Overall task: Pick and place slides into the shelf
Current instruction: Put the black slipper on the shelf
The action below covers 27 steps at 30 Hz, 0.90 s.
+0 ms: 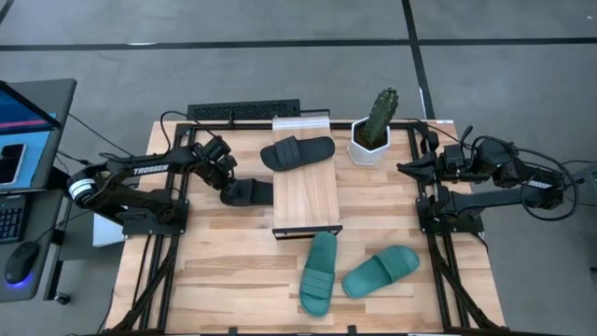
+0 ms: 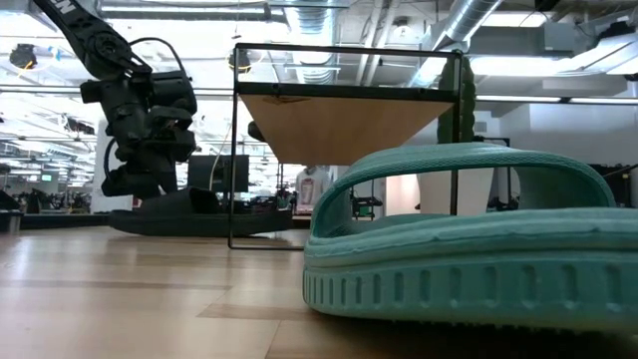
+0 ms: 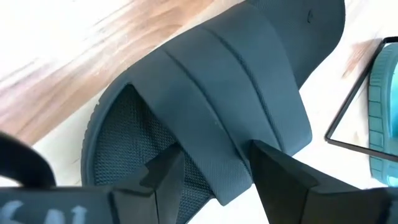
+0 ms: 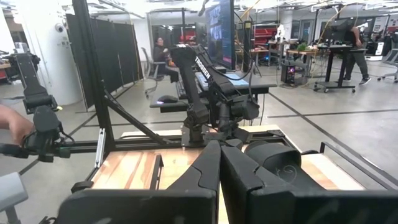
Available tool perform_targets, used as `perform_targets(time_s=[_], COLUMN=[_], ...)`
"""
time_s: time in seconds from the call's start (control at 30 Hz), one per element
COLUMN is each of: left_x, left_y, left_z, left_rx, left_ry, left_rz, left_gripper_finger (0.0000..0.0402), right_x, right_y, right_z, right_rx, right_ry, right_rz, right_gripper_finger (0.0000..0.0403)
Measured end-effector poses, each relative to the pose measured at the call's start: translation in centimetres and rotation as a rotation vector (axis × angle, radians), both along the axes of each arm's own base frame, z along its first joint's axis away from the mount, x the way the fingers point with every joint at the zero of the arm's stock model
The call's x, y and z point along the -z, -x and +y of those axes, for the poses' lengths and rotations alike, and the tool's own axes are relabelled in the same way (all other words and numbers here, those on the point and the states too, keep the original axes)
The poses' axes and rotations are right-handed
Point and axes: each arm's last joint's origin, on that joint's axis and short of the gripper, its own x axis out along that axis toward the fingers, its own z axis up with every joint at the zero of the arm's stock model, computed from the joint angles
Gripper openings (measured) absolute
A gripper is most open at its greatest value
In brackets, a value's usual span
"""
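A black slide (image 1: 250, 192) lies on the table just left of the shelf (image 1: 304, 201); my left gripper (image 1: 230, 189) is part open around its strap. In the left wrist view, that gripper (image 3: 214, 165) has the strap between its fingers. A second black slide (image 1: 297, 152) lies on its sole on the shelf's far part. Two teal slides (image 1: 319, 271) (image 1: 381, 271) lie on the table near the shelf's front end. My right gripper (image 1: 403, 169) hangs shut at the table's right edge, away from all slides. My left gripper has the black slide's wide strap (image 3: 230, 134) at its edge, one finger (image 3: 166, 177) under it above the footbed and the other (image 3: 280, 177) on the outside. The fingers slant down from the table's left. In the low view, the slide (image 2: 194, 217) sits low by the table.
A white pot with a cactus (image 1: 373, 138) stands right of the shelf's far end. The shelf's black frame legs (image 2: 232, 150) stand close to the slide at my left gripper. A teal slide (image 2: 469, 239) fills the low view's foreground. Bare wood lies near the front left.
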Motion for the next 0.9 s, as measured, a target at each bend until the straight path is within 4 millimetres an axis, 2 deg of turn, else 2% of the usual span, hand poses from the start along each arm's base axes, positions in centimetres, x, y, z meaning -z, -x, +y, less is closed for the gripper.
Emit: perform_targets(time_s=[0.17, 0.27, 0.37, 0.5, 0.9], left_x=[0.0, -0.01, 0.0, -0.03, -0.04], left_y=[0.0, -0.01, 0.0, -0.05, -0.33], left_z=[0.01, 0.03, 0.03, 0.02, -0.45], left_rx=[0.012, 0.033, 0.051, 0.064, 0.053], left_ry=[-0.012, -0.03, -0.046, -0.057, -0.086], left_rz=[-0.001, -0.005, -0.005, -0.008, 0.03], left_gripper_finger=[0.0166, 0.0152, 0.0107, 0.0018, 0.0001], right_x=[-0.01, -0.01, 0.0, -0.01, 0.0], right_y=[0.01, 0.01, 0.0, 0.0, 0.0], right_z=[0.0, 0.0, 0.0, 0.0, 0.0], right_rx=[0.0, 0.0, 0.0, 0.0, 0.0], right_ry=[0.0, 0.0, 0.0, 0.0, 0.0], right_rz=[0.0, 0.0, 0.0, 0.0, 0.0], right_gripper_finger=[0.0, 0.0, 0.0, 0.0, 0.0])
